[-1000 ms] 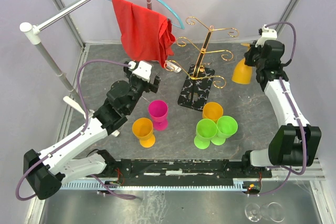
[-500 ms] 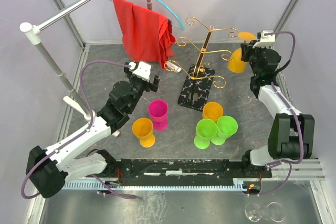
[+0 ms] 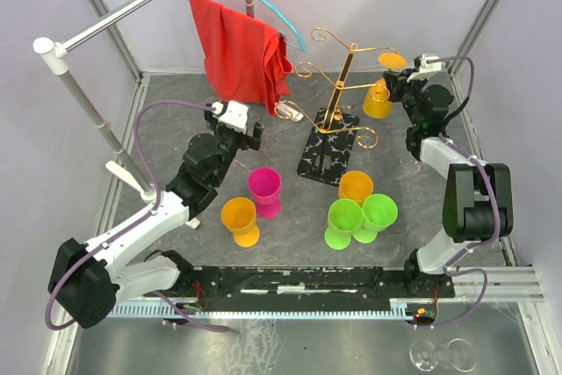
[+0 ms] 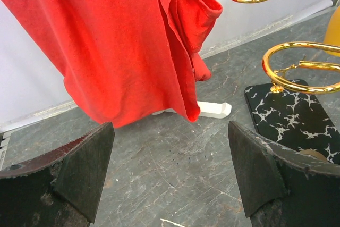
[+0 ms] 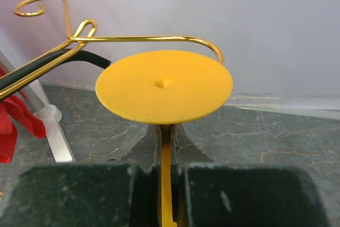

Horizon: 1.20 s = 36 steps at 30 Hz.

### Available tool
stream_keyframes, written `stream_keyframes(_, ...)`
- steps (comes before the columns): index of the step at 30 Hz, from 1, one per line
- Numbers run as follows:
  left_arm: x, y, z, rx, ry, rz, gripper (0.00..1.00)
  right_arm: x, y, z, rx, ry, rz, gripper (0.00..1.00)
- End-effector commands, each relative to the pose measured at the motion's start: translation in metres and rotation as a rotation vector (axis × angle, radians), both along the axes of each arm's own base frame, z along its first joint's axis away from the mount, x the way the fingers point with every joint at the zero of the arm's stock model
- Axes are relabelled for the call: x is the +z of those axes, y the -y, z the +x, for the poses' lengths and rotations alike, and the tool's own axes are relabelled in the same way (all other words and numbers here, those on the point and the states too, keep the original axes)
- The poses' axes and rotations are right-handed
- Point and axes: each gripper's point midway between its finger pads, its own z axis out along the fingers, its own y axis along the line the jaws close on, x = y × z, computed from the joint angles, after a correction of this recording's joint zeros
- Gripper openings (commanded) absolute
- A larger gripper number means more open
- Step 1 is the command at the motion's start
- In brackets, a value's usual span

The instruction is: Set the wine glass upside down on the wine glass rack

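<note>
The yellow-orange wine glass (image 3: 378, 101) hangs upside down in my right gripper (image 3: 402, 87), foot (image 3: 392, 61) on top. In the right wrist view the gripper (image 5: 166, 136) is shut on the stem (image 5: 166, 184), below the round foot (image 5: 164, 86). The foot lies just under a gold scroll arm (image 5: 149, 39) of the wine glass rack (image 3: 345, 76); I cannot tell if they touch. The rack stands on a black marbled base (image 3: 327, 157). My left gripper (image 3: 248, 132) is open and empty left of the rack, above bare table (image 4: 170, 179), with rack scrolls (image 4: 297, 75) at right.
A red cloth (image 3: 241, 46) on a blue hanger hangs behind the left gripper from a metal rail (image 3: 132, 10). A pink cup (image 3: 264, 189), two orange cups (image 3: 240, 217) (image 3: 356, 184) and two green cups (image 3: 345, 219) stand in front of the rack.
My right gripper has carried the wine glass left and toward the back, from the table's right edge up to the rack's right arm. The left arm has shifted only slightly.
</note>
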Motion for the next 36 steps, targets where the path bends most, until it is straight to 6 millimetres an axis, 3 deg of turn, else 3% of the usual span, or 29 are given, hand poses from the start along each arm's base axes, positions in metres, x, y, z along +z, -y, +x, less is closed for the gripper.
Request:
stream_keyframes(1, 0.013, 0.001, 0.003, -0.01, 0.044, -0.077, 0.94, 0.044, -0.016, 0.003, 0.048, 0.158, -0.03, 0.01)
stream_keyframes(20, 0.008, -0.004, 0.007, -0.001, 0.048, -0.078, 0.94, 0.042, -0.034, 0.027, 0.058, 0.232, -0.011, 0.01)
stream_keyframes(28, 0.006, -0.002, 0.008, -0.02, 0.044, -0.083, 0.94, 0.044, -0.046, 0.034, 0.136, 0.266, -0.01, 0.01)
stream_keyframes(36, 0.001, -0.001, 0.011, -0.018, 0.033, -0.076, 0.94, 0.041, -0.032, 0.049, 0.063, 0.258, -0.036, 0.01)
